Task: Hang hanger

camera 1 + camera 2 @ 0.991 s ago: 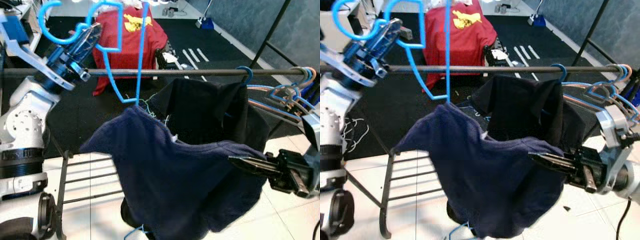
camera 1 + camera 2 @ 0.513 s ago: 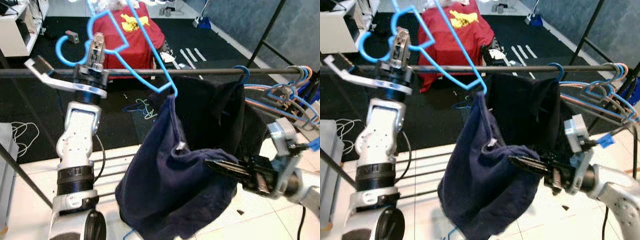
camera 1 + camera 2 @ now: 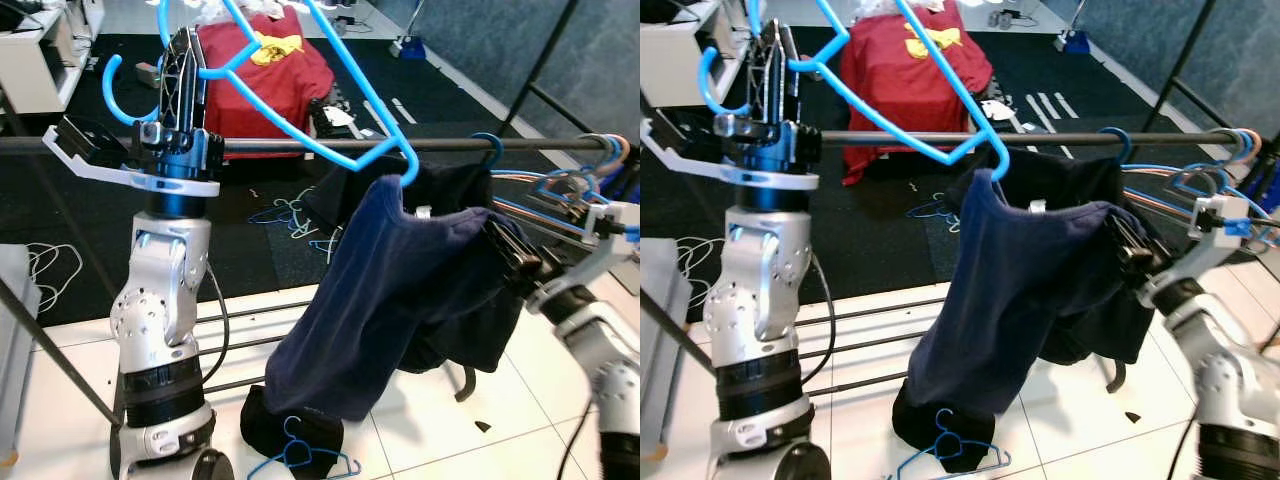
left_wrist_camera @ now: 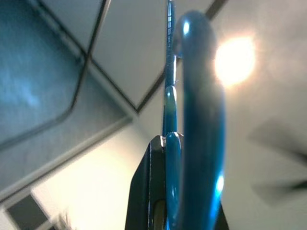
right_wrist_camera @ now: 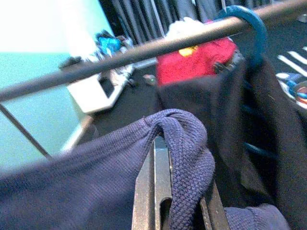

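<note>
Left hand [image 3: 182,75] clamped on blue hanger [image 3: 330,95], held above the rail [image 3: 300,145]. Right hand [image 3: 505,250] pinching navy shirt [image 3: 390,290] draped off hanger's end, below rail.

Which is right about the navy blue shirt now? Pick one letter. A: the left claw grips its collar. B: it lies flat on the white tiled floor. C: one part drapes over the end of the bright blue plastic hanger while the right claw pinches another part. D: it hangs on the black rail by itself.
C: the navy blue shirt drapes from the bright blue plastic hanger held up by the left claw, and the right claw pinches a fold of it.
</note>
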Robot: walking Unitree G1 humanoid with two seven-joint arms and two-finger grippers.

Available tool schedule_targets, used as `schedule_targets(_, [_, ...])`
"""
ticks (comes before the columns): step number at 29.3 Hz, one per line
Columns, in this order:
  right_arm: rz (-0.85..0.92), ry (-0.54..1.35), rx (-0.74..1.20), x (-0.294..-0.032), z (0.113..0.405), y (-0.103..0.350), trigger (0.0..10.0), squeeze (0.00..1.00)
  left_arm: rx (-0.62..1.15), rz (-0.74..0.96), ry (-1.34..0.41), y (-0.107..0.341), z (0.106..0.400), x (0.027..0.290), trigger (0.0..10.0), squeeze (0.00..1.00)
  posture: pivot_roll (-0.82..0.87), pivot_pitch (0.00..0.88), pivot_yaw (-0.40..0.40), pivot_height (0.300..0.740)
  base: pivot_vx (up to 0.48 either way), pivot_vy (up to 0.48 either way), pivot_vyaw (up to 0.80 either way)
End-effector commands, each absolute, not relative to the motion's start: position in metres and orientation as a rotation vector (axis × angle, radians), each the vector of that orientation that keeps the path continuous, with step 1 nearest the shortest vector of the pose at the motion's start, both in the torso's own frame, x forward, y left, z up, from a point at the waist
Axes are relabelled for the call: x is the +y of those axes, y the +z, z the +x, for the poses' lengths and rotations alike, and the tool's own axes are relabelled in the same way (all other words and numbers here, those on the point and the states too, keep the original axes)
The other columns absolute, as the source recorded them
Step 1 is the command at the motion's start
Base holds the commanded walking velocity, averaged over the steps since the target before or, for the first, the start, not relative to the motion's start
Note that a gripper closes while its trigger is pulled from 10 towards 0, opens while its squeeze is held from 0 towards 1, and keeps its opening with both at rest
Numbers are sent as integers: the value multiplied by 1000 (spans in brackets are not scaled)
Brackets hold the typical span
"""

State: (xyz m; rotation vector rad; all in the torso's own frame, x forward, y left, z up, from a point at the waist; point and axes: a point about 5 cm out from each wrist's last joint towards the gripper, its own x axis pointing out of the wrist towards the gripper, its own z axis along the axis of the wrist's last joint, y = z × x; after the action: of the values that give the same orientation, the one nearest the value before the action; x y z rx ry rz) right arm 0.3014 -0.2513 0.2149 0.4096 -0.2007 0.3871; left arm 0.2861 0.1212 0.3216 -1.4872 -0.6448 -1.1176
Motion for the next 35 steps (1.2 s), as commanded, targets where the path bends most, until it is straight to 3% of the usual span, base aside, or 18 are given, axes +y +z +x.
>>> schedule_targets(1, [425, 415, -262, -250, 300, 226, 0, 0, -640, -1458, -1172, 324, 279, 113, 10000, 0, 51, 121, -78, 740, 0, 0, 0])
schedule_targets(4, [459, 539, -329, -228, 300, 240, 0, 0, -583, -1428, -1162, 317, 280, 99, 10000, 0, 48, 121, -76, 740, 0, 0, 0])
schedule_targets(9, [473, 587, -338, -205, 309, 245, 0, 0, -515, -1377, -1110, 311, 284, 76, 10000, 0, 51, 121, -74, 740, 0, 0, 0])
schedule_targets(12, [471, 646, -252, -168, 322, 240, 0, 0, -462, -1262, -959, 303, 298, 58, 10000, 0, 46, 111, -74, 740, 0, 0, 0])
schedule_targets(14, [471, 646, -252, -168, 322, 240, 0, 0, -462, -1262, -959, 303, 298, 58, 10000, 0, 46, 111, -74, 740, 0, 0, 0])
schedule_targets(16, [433, 778, -178, -138, 316, 233, 0, 0, -440, -1168, -863, 297, 307, 54, 10000, 0, 48, 106, -75, 740, 0, 0, 0])
schedule_targets(19, [398, 891, -130, -117, 306, 228, 0, 0, -442, -1097, -795, 294, 311, 54, 10000, 0, 50, 108, -75, 740, 0, 0, 0])
schedule_targets(23, [357, 873, -98, -122, 304, 221, 0, 0, -481, -1008, -769, 296, 312, 61, 10000, 0, 51, 108, -75, 740, 0, 0, 0])
schedule_targets(26, [182, 655, 84, -174, 302, 182, 0, 0, -484, -682, -872, 274, 299, 89, 10000, 0, 40, 103, -72, 740, 0, 0, 0])
schedule_targets(27, [182, 655, 84, -174, 302, 182, 0, 0, -484, -682, -872, 274, 299, 89, 10000, 0, 40, 103, -72, 740, 0, 0, 0])
schedule_targets(28, [153, 600, 142, -196, 288, 166, 0, 0, -457, -625, -979, 259, 281, 115, 10000, 0, 39, 108, -78, 740, 0, 0, 0])
schedule_targets(30, [161, 581, 159, -204, 282, 161, 0, 0, -450, -629, -1032, 256, 271, 127, 10000, 0, 40, 107, -79, 740, 0, 0, 0])
schedule_targets(31, [162, 567, 174, -210, 276, 157, 549, 0, -450, -634, -1071, 255, 262, 136, 10000, 0, 44, 105, -82, 740, 0, 0, 0])
schedule_targets(33, [169, 534, 205, -218, 269, 146, 2667, 0, -453, -614, -1099, 255, 252, 153, 10000, 0, 47, 104, -86, 740, 0, 0, 0])
schedule_targets(35, [171, 522, 219, -220, 267, 142, 2667, 0, -452, -600, -1099, 256, 250, 158, 10000, 0, 47, 104, -86, 740, 0, 0, 0])
